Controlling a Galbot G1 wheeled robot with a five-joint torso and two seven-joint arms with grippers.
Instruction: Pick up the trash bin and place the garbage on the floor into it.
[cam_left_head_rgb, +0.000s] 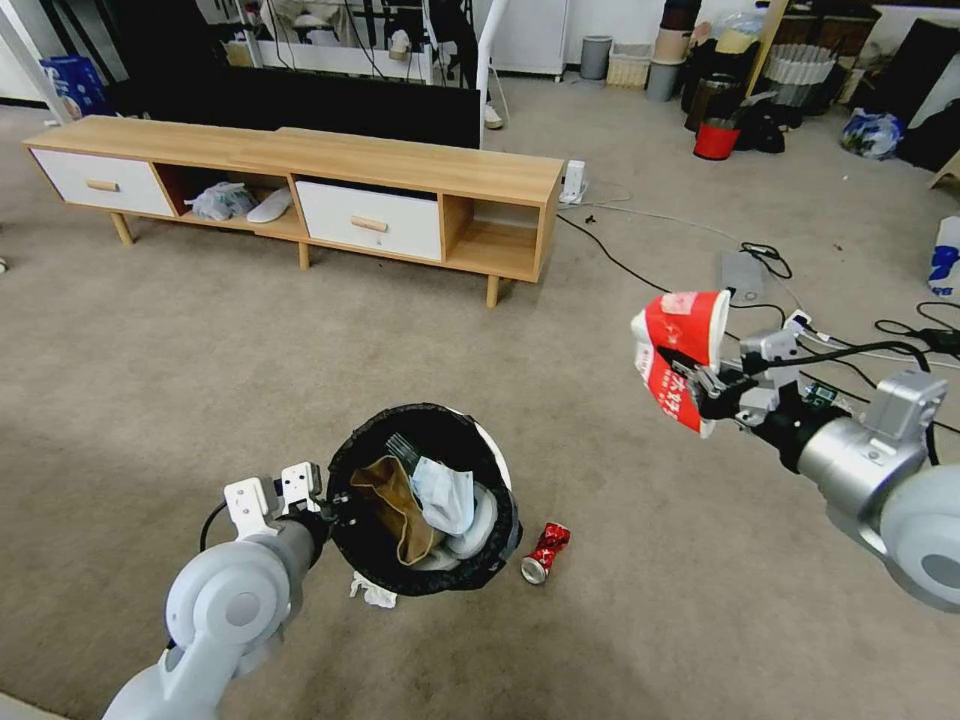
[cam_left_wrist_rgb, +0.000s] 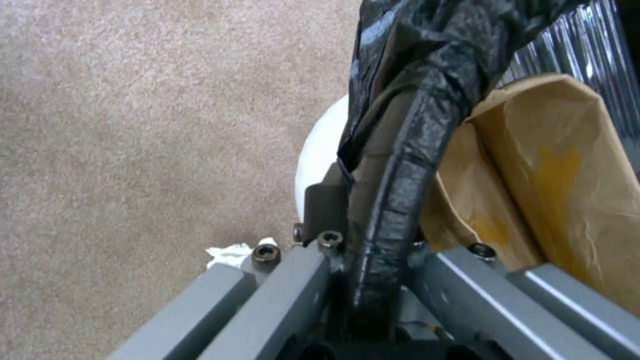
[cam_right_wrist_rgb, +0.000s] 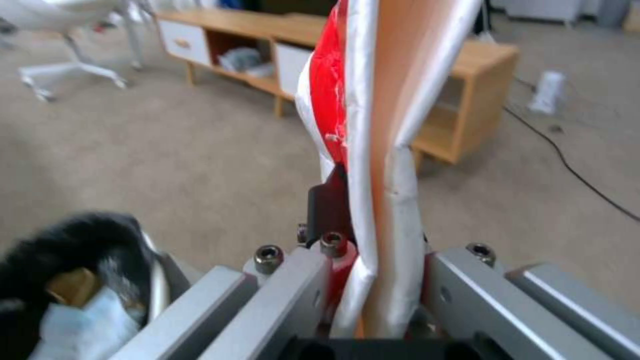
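while my left gripper (cam_left_head_rgb: 328, 507) clamps the black-lined rim of the trash bin (cam_left_head_rgb: 430, 500), the bin hangs tilted at the lower centre of the head view, its mouth turned up toward the camera. in the left wrist view the fingers (cam_left_wrist_rgb: 325, 207) pinch the crinkly bag edge (cam_left_wrist_rgb: 400, 165), one finger outside against the white wall, the other side hidden by the liner. inside the bin i see a crumpled brown paper bag (cam_left_head_rgb: 395, 505) and a pale blue-white face mask (cam_left_head_rgb: 445, 495).

my right gripper (cam_left_head_rgb: 697, 385) sits at the right middle of the head view, closed on a flattened red-and-white paper cup (cam_left_head_rgb: 680, 350), held well above the carpet and well apart from the bin. in the right wrist view the cup (cam_right_wrist_rgb: 373, 150) stands squeezed between the jaws.

on the carpet (cam_left_head_rgb: 250, 350) a crushed red can (cam_left_head_rgb: 545, 553) lies just beside the bin's right edge, and a white tissue (cam_left_head_rgb: 372, 592) shows under its lower rim. a wooden tv cabinet (cam_left_head_rgb: 300, 190) runs across the upper left.
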